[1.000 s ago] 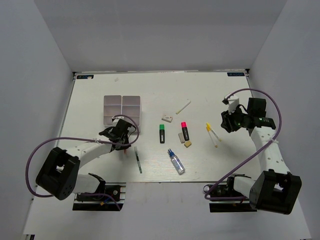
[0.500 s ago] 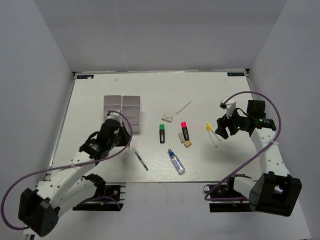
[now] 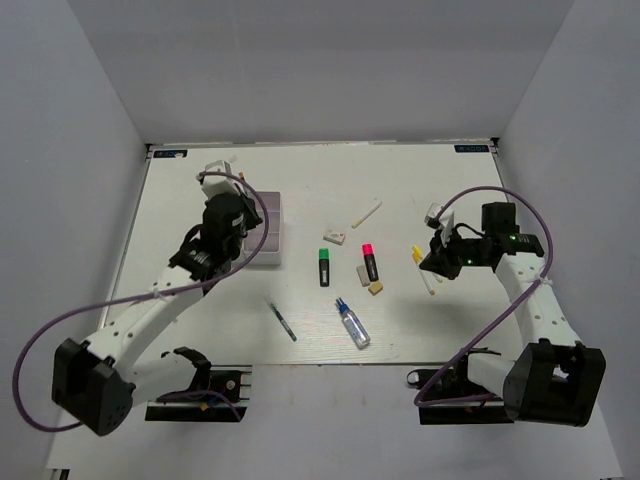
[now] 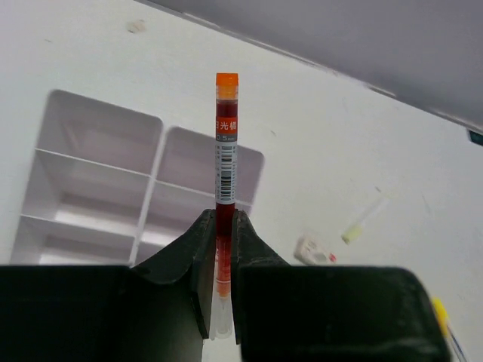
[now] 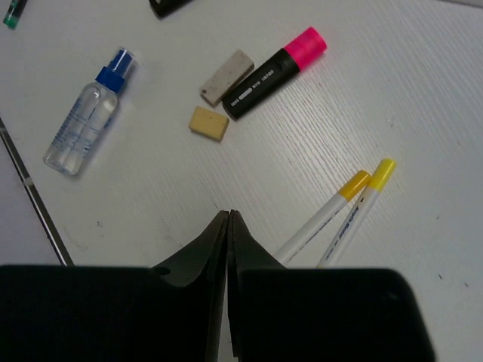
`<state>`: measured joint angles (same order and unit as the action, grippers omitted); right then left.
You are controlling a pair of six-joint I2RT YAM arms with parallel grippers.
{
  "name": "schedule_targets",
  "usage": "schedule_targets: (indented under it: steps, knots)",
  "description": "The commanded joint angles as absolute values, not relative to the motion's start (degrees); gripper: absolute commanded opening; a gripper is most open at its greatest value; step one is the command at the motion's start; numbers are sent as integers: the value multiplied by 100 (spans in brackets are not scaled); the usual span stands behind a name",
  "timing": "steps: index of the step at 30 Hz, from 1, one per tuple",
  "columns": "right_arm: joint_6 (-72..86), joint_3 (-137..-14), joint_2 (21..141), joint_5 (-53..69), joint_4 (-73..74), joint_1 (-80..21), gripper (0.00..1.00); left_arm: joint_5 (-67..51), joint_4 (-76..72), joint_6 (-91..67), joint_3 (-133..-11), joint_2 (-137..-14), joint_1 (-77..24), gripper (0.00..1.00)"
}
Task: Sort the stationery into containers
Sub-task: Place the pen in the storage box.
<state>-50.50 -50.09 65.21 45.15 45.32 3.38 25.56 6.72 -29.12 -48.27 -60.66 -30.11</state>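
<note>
Nearest the arm bases, a thin pen (image 3: 281,320) and a glue bottle (image 3: 352,323) lie flat on the table, nearer than the box (image 3: 272,235) and to its right. Further out, well right of the box, the right gripper (image 5: 228,219) is pinched together on nothing, with two yellow-tipped pens (image 5: 324,217) lying just beside its tips. The left gripper (image 4: 219,226) clamps an orange-capped pen (image 4: 226,143) low on its barrel. The pen juts past the fingertips and, in the wrist view, is seen against the box's right-hand column.
</note>
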Motion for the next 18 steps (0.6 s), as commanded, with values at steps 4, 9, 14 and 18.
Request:
schedule_targets:
  steps: [4, 9, 14, 18]
  knots:
    - [-5239, -5036, 6530, 4948, 4308, 27, 10, 4788, 519, -3340, -5729, -7161, -2936, 0]
    - [-5168, -4931, 6627, 4913, 4193, -202, 14, 5720, 519, -3190, -6266, -7804, -2936, 0]
    - [-5186, -4861, 6688, 4887, 4157, -299, 18, 6450, 318, -2990, -6425, -8314, -2874, 0]
    - [-5186, -4843, 6662, 4852, 4157, -325, 18, 6837, 649, -3215, -6775, -8771, -2821, 0]
